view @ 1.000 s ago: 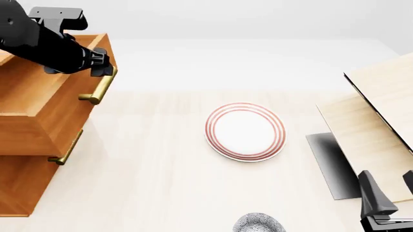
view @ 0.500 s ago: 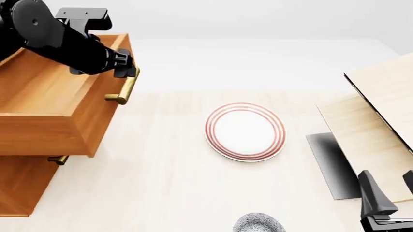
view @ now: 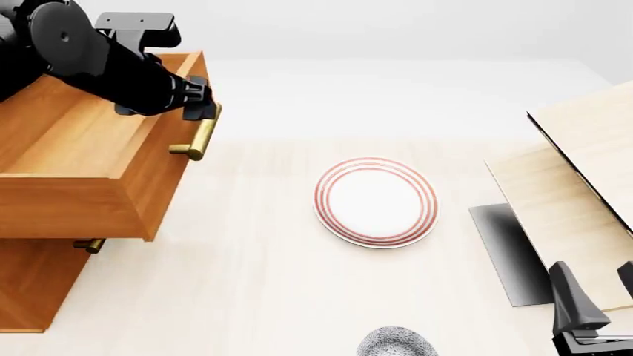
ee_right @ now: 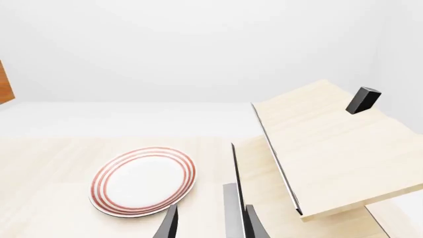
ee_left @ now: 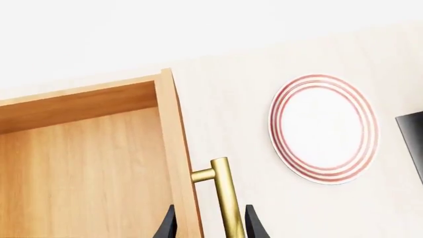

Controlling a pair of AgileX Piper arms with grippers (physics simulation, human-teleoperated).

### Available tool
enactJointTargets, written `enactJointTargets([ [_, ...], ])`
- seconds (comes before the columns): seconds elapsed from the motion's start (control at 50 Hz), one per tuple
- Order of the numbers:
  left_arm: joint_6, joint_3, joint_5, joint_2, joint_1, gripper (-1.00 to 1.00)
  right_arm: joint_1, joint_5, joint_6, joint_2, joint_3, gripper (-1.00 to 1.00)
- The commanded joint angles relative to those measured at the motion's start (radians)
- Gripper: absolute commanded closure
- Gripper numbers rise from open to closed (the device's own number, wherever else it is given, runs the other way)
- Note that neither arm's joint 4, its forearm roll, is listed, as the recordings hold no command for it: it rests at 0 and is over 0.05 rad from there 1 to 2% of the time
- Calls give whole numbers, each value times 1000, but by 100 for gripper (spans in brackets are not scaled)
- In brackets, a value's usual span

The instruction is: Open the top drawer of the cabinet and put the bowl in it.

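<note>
The orange-brown cabinet (view: 35,282) stands at the left. Its top drawer (view: 89,156) is pulled well out and shows a plain wood interior (ee_left: 86,168). My left gripper (view: 203,105) is shut on the drawer's brass bar handle (view: 201,139); in the left wrist view the fingers (ee_left: 255,225) straddle the handle (ee_left: 227,198). The speckled grey-blue bowl (view: 398,343) sits at the table's near edge, partly cut off. My right gripper (view: 597,293) is open and empty at the near right, far from the bowl; its fingers (ee_right: 170,222) also show in the right wrist view.
A flat white plate with red rings (view: 376,201) lies mid-table, also in both wrist views (ee_left: 324,129) (ee_right: 143,179). A pale light-wood unit (view: 579,170) with a dark base (view: 506,252) stands at the right. A lower drawer's handle (view: 89,245) shows under the open drawer.
My left gripper pulled the top drawer out to the right by its handle, much over the first half second and slightly since. The right arm, bowl and plate have not moved.
</note>
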Motion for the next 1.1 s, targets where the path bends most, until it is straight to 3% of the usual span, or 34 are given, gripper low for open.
enactJointTargets([
  [0.02,28,2,-3,-13,-30,-100,0,0,0,-1,1,-100],
  [0.24,45,-29,43,-34,-10,-100,0,0,0,-1,1,-100],
  [0.38,72,-113,114,-55,15,-100,0,0,0,-1,1,-100],
  [0.74,127,-206,201,-98,52,-100,0,0,0,-1,1,-100],
  [1.1,183,-201,207,-187,23,-100,0,0,0,-1,1,-100],
])
